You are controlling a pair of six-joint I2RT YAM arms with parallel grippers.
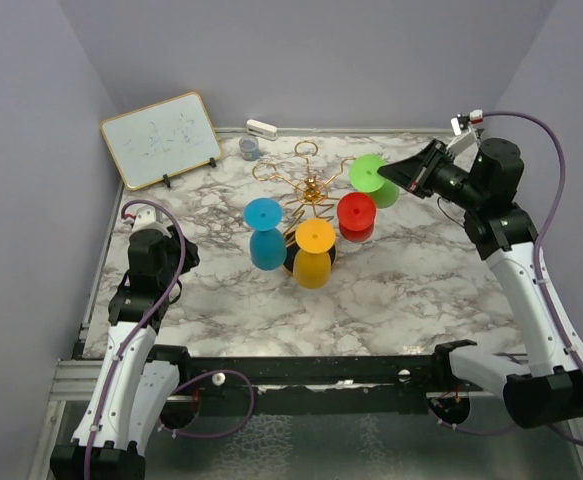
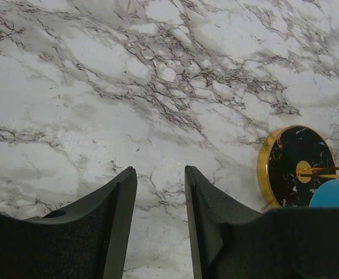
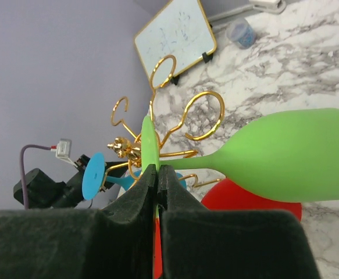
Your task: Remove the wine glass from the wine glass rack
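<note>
The green wine glass [image 3: 285,154] hangs upside down at the right side of the wine glass rack [image 1: 311,185]. Its flat round foot is on top and its cup points down. I cannot tell if its stem sits inside the gold arm or just beside it.

It looks like smooth plastic, so it is likely light, not easy to break, but slippery. The foot is thin, so a pinch on its edge could let the glass swing or slip. The thin stem, between foot and cup, looks like a safer place to hold.

The right gripper [image 3: 158,174] is pinched tight on the edge of that foot.

The left gripper [image 2: 160,171] is part way open and holds nothing. It hangs over the table [image 2: 157,70], near the rack's round black base.
</note>
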